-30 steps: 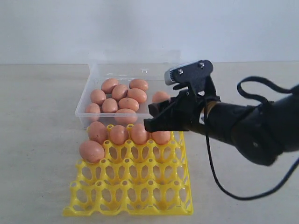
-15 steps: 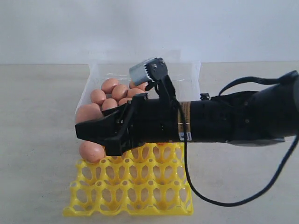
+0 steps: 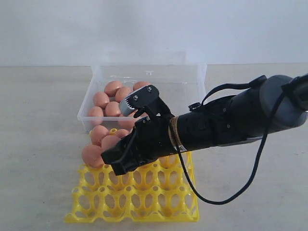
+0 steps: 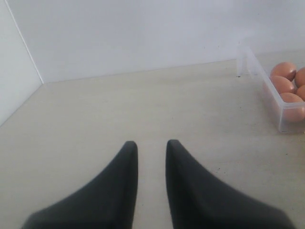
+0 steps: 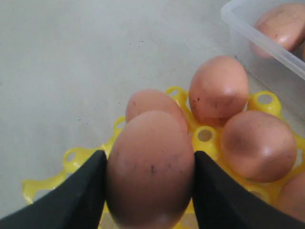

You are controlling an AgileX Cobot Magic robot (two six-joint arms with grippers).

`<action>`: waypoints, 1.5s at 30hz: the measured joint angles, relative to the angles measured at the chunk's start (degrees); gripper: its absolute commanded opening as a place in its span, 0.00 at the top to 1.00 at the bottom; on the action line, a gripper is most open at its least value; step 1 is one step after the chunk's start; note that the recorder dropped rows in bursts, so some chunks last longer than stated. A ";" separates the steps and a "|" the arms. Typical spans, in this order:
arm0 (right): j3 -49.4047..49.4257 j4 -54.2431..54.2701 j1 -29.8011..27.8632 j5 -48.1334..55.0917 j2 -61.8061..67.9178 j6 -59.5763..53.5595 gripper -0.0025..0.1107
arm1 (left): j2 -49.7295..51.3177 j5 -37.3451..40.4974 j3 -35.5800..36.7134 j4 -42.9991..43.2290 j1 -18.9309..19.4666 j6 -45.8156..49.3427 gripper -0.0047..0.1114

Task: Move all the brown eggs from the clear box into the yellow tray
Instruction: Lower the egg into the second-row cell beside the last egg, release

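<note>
Right end effector [image 5: 148, 155] clamps one smooth oval brown egg [image 5: 150, 179] above the bright yellow plastic lattice tray [image 3: 144, 202], near its 10 o'clock corner. Clear rectangular plastic box [image 3: 192, 82] holding more eggs [image 3: 113, 89] lies at the tray's 12 o'clock. Left end effector [image 4: 151, 143]: narrow gap, empty, above the surface [image 4: 143, 105].
</note>
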 measured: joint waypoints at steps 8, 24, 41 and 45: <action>-0.08 7.79 0.00 0.28 2.41 -10.13 0.98 | 0.00 0.00 0.00 0.00 0.00 0.00 0.77; -0.08 13.68 0.00 -2.30 3.92 -17.16 0.98 | 0.00 0.00 0.00 0.00 0.00 0.00 0.77; -0.08 11.09 0.00 -4.15 3.92 -18.99 0.76 | 0.00 0.00 0.00 0.00 0.00 0.00 0.77; -0.08 11.09 0.00 -4.15 3.92 -19.32 0.57 | 0.00 0.00 0.00 0.00 0.00 0.00 0.77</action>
